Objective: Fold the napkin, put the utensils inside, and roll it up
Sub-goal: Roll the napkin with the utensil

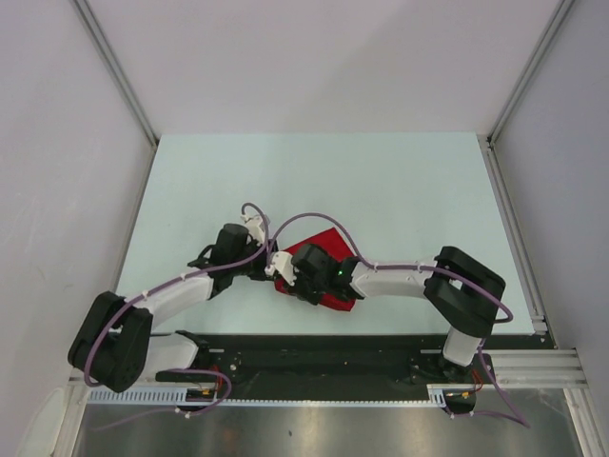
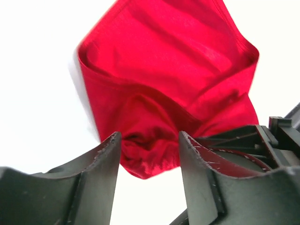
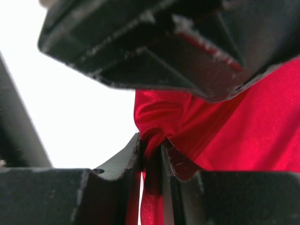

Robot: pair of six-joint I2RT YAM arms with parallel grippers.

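Observation:
The red napkin (image 1: 330,238) lies bunched and folded on the pale table, mostly under the two wrists. My right gripper (image 3: 151,140) is shut on a pinched fold of the napkin (image 3: 243,126) at its left corner. My left gripper (image 2: 149,136) is open, its jaws set wide on either side of a bunched lobe of the napkin (image 2: 164,70) without pinching it. In the top view the left gripper (image 1: 269,262) and right gripper (image 1: 291,278) meet tip to tip at the napkin's left edge. The utensils are out of view.
The pale green table (image 1: 400,181) is walled by white panels on three sides. A black rail (image 1: 314,347) runs along the near edge by the arm bases. The left gripper's body (image 3: 140,47) hangs just above the right jaws.

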